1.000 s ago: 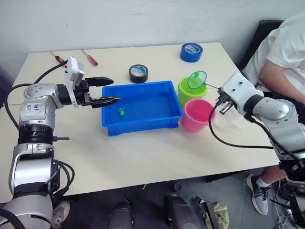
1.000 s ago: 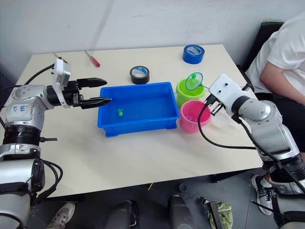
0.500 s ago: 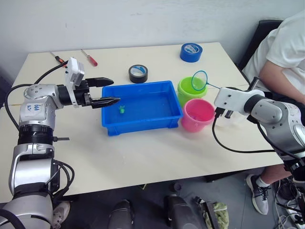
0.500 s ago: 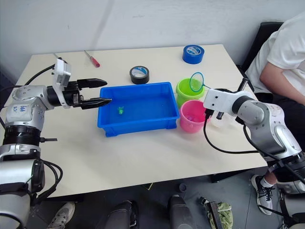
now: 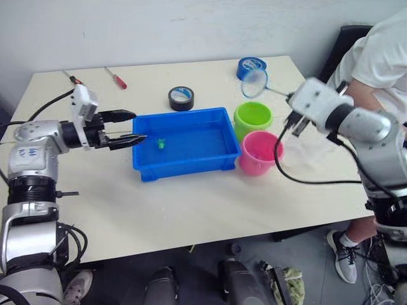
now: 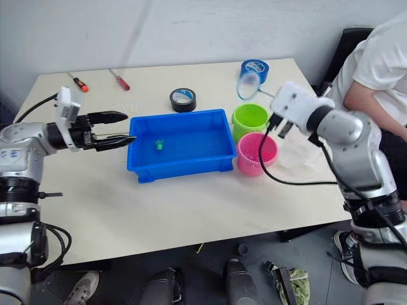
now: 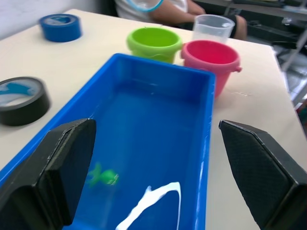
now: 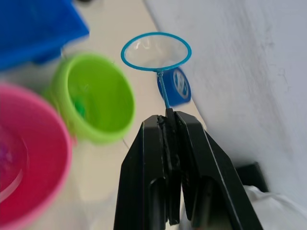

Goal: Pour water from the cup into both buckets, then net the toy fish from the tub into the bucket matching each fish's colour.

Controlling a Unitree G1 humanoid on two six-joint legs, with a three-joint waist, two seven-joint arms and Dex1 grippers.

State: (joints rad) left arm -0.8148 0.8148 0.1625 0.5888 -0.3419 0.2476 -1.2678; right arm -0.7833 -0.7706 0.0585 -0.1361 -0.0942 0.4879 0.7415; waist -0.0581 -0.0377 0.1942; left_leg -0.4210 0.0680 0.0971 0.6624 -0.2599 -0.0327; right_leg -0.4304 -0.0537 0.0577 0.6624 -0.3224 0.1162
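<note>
- The tub (image 5: 181, 143) is a shallow bright blue bin mid-bench, with one green toy fish (image 5: 161, 144) near its left end.
- The lime green bucket (image 5: 252, 118) and pink bucket (image 5: 261, 152) stand just right of the tub.
- The left hand (image 5: 133, 127) gapes wide at the tub's left rim, holding nothing.
- The right hand (image 8: 170, 125), beyond the buckets, is clamped on a blue-rimmed net (image 8: 156, 51).

Blue tub (image 5: 184, 145), lime bucket (image 5: 253, 119), pink bucket (image 5: 262, 152), green fish (image 5: 161, 143)
</note>
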